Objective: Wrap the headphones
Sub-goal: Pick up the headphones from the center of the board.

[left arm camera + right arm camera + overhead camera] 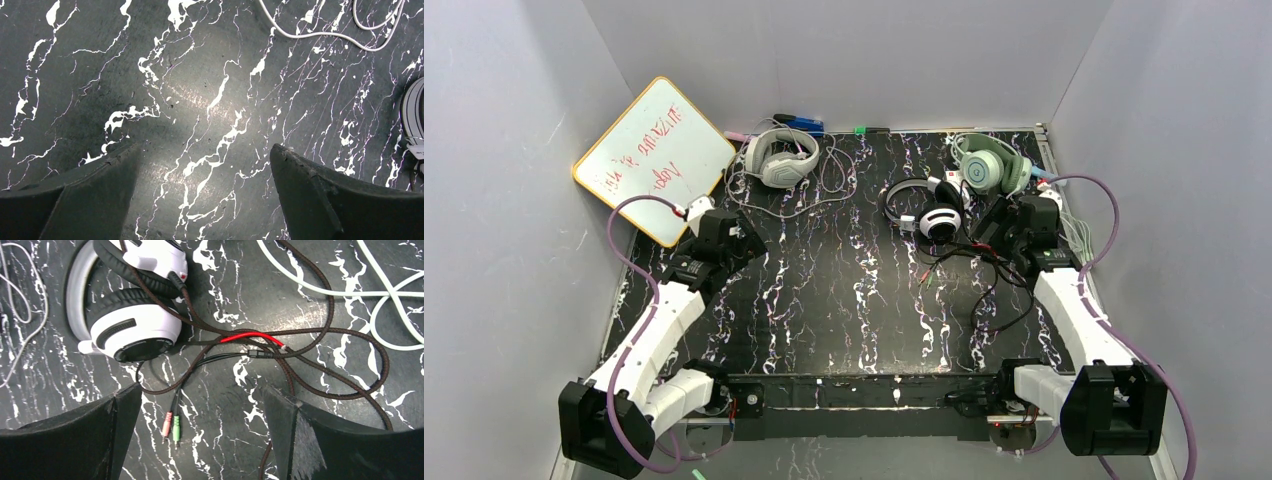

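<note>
**Three corded headsets on the black, white-veined marble-pattern tabletop [844, 300]; both pincers spread wide and holding nothing.**

The light grey over-ear headset [779, 158] sits toward the far left corner, its grey cable [320, 32] looped loosely around it. The mint-green over-ear headset [989, 165] sits at the far right corner, and its pale cable [380, 295] trails by the right edge. The black-and-white over-ear headset [135, 325] lies between them, a little nearer. Its dark braided cable [350, 385] sprawls unwound toward the right edge and ends in pink and green jack plugs [171, 427]. The right gripper [200, 390] hangs over that tangle with its jaws fully apart; the plugs lie between its fingers but are not gripped. The left gripper [205, 150] hangs over bare tabletop near the left edge, equally spread and grasping nothing. A yellow-framed whiteboard with red writing [654, 155] leans at the far left corner.
</note>
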Robot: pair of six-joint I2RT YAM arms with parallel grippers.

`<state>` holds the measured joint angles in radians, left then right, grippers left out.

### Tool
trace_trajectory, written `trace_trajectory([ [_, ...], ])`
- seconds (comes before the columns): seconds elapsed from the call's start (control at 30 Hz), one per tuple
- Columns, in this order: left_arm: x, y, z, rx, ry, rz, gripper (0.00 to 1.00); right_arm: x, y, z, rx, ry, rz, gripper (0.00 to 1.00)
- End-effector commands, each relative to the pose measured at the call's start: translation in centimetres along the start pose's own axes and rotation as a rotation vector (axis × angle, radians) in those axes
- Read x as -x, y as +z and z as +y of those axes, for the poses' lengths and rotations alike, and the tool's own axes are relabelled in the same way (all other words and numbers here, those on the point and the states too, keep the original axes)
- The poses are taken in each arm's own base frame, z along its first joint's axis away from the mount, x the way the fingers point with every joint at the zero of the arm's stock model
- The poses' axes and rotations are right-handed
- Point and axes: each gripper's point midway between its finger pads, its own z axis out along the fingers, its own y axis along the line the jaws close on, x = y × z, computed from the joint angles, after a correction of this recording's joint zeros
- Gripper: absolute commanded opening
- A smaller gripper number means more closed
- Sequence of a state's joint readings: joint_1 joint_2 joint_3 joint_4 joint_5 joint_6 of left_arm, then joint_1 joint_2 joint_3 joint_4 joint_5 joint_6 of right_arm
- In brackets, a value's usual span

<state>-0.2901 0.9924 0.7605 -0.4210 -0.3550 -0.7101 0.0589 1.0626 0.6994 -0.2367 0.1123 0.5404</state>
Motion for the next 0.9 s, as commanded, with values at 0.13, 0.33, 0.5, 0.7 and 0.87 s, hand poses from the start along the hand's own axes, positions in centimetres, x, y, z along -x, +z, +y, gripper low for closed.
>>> trace_trajectory([
  [0.13, 0.7, -1.2, -1.3, -0.087, 0.140, 0.022, 0.99, 2.5, 0.3, 2.4, 0.003, 0.052, 0.062, 0.99],
  [0.33, 0.4, -1.8, -3.3, -0.220, 0.231, 0.041, 0.99, 3.1, 2.0, 3.1, 0.004, 0.035, 0.094, 0.99],
  [0.5, 0.5, -2.3, -4.7, -0.310, 0.259, 0.034, 0.98, 4.2, 4.1, 4.8, 0.036, -0.008, 0.118, 0.99],
  [0.7, 0.4, -2.9, -6.0, -0.401, 0.280, 0.018, 0.98, 4.9, 6.9, 7.2, 0.040, -0.111, 0.144, 0.96],
  [0.87, 0.4, -2.7, -6.1, -0.404, 0.296, 0.014, 0.98, 4.6, 8.4, 9.5, 0.000, -0.223, 0.134, 0.95],
])
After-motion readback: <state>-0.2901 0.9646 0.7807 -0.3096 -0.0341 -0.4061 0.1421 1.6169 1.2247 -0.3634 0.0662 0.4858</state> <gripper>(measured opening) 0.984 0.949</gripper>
